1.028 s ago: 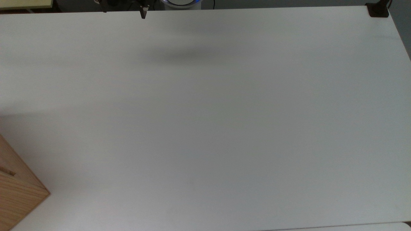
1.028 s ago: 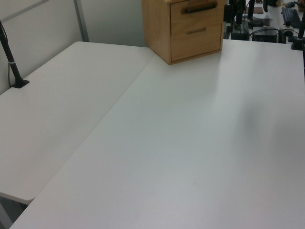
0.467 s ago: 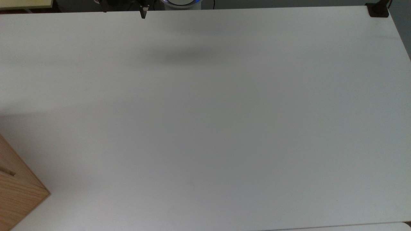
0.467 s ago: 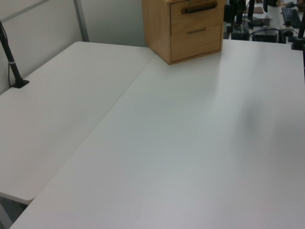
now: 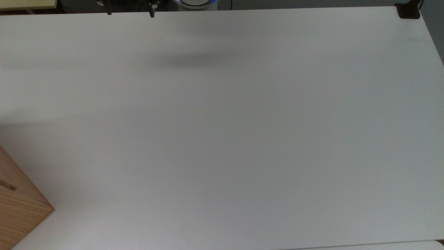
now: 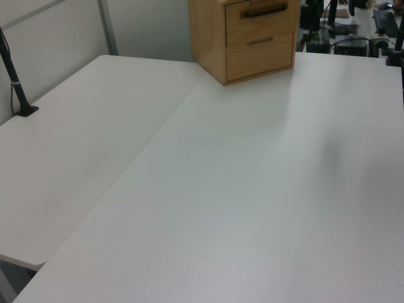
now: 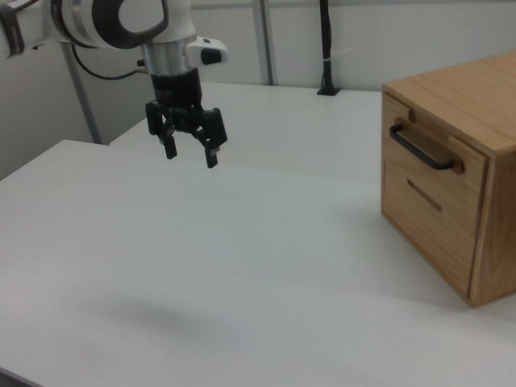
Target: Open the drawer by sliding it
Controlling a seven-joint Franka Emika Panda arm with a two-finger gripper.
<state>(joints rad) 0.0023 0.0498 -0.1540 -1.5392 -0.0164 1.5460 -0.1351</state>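
Observation:
The drawer (image 7: 435,142) is the upper light-wood front in the cabinet (image 7: 476,105) at the right view's right. It sits flush and shut, with a black bar handle (image 7: 421,151) across it. My gripper (image 7: 190,155) hangs open above the white table, far to the right view's left of the cabinet, with nothing between its fingers. In the top view the gripper (image 5: 130,14) peeks in at the top edge. The left view has the drawer (image 6: 262,20) and its handle (image 6: 266,10) at the top.
A lower drawer (image 7: 427,218) with a small slot pull sits under the upper one. The white table (image 5: 222,125) stretches wide between gripper and cabinet. A black clamp post (image 6: 16,82) stands at the left view's left and another post (image 7: 326,48) behind the table.
In the top view the gripper and its shadow are about where they were. The drawer has stayed shut.

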